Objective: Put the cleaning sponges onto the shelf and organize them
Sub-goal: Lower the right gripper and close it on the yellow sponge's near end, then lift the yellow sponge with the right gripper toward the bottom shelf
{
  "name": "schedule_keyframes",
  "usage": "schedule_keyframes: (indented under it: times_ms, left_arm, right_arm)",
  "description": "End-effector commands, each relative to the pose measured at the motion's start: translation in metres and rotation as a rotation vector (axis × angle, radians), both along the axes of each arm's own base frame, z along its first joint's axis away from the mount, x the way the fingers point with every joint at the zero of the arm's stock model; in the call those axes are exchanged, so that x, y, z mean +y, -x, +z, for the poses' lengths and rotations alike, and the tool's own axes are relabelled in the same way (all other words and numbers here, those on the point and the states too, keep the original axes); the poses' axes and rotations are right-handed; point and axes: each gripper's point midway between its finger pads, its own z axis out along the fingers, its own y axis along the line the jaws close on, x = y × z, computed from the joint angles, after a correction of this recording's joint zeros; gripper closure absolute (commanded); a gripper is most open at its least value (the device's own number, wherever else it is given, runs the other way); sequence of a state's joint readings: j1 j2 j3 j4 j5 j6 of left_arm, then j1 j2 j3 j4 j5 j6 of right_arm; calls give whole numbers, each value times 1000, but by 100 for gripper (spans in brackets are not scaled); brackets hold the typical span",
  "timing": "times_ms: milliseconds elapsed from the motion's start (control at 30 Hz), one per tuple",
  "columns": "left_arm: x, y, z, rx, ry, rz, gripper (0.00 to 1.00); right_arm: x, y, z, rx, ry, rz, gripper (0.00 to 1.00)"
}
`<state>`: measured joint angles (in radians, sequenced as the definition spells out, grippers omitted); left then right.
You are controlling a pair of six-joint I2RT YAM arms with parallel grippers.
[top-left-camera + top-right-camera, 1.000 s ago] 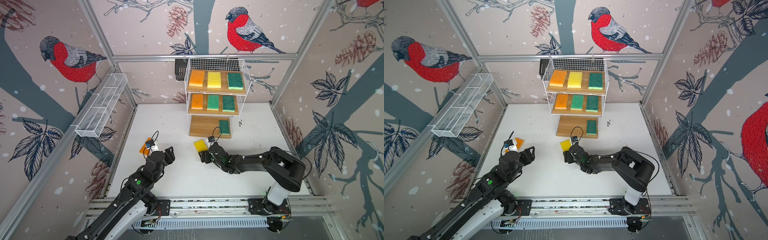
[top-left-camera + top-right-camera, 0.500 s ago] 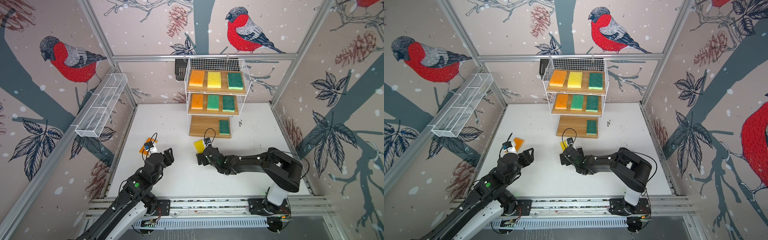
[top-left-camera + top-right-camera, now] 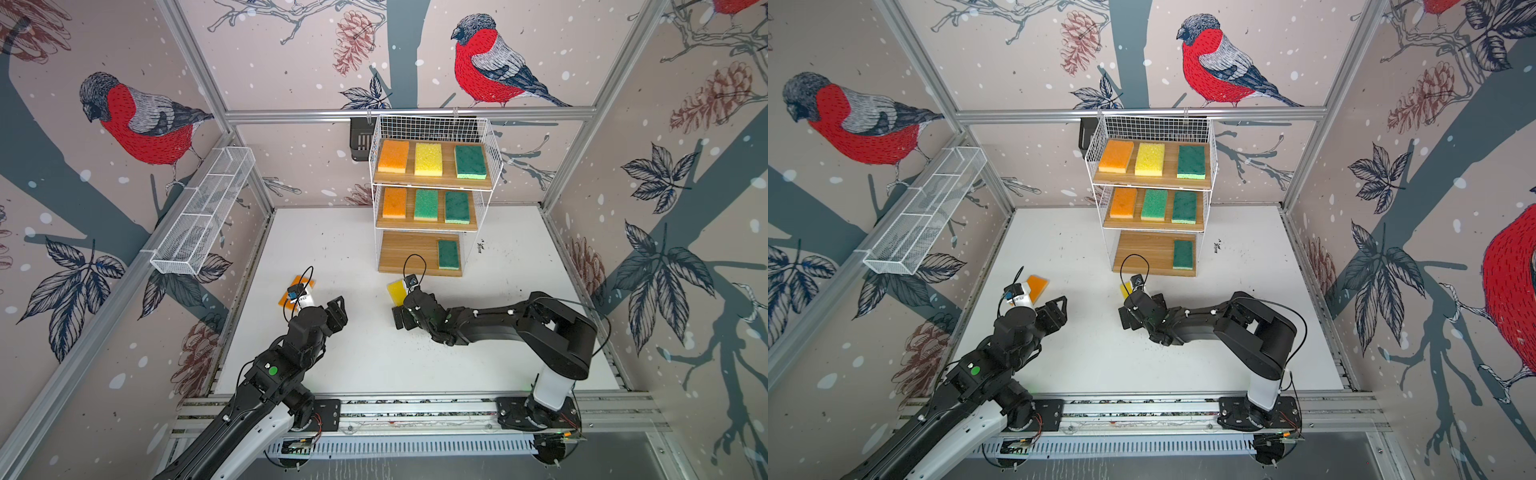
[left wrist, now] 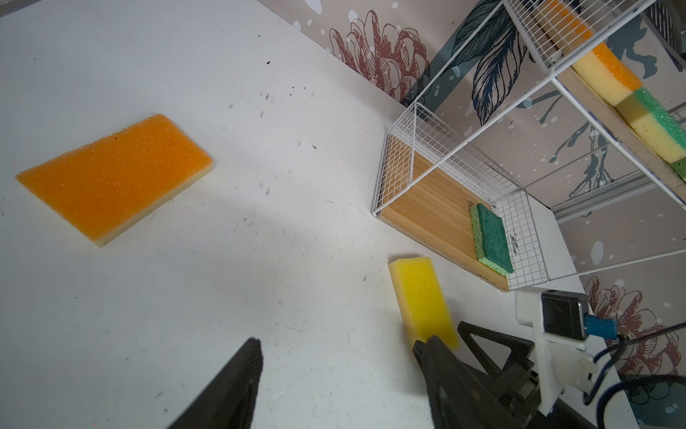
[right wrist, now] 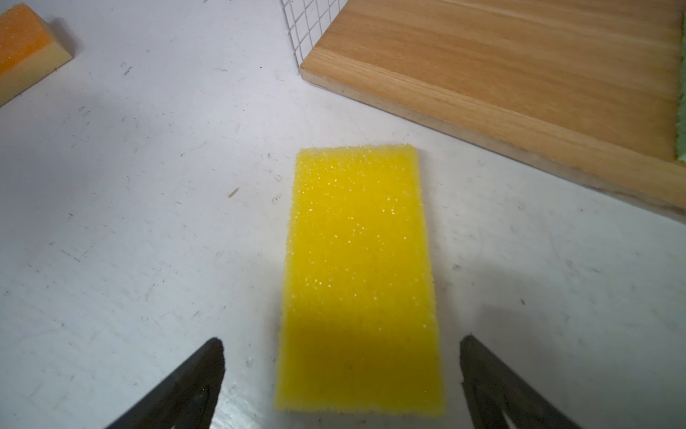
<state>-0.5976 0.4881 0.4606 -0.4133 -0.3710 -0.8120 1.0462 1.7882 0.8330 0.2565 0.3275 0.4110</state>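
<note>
**Top views:** shelf [image 3: 432,129] is set at rear centre of table [image 3: 332,232]. Top row [image 3: 429,159] is filled w/ orange, yellow, green sponges. Mid row [image 3: 426,205] is filled w/ orange, green, green. A lone green sponge [image 3: 449,254] is laid at R end of bottom board [image 3: 409,253]. Two more are found on the table: orange sponge [image 3: 1038,286], L side, and yellow sponge [image 3: 395,291], just in front of bottom board. L gripper [image 3: 336,309] is placed near orange sponge. R gripper [image 3: 399,318] is aimed at yellow sponge.

**L wrist:** L gripper [image 4: 339,345] is seen open, nothing btw fingers. Orange sponge [image 4: 115,174] is laid flat, apart from it.

**R wrist:** R gripper [image 5: 341,345] is spread wide, fingers flanking yellow sponge's [image 5: 358,260] near end w/o touching. Nothing is gripped.
</note>
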Motion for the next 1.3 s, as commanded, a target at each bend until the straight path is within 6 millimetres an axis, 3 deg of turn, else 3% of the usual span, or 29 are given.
schedule_keyframes:
  times_ms: [0,867,1267]
  left_arm:
    - [3,0,0,1,-7,14,30]
    - [3,-3,-3,8,-22,21,30]
    - [4,-3,-4,6,-26,22,30]
  right_arm:
    - [4,2,-2,-7,19,41,5]
    - [8,2,-25,23,99,66,8]
    - [2,-3,-38,82,119,19,14]
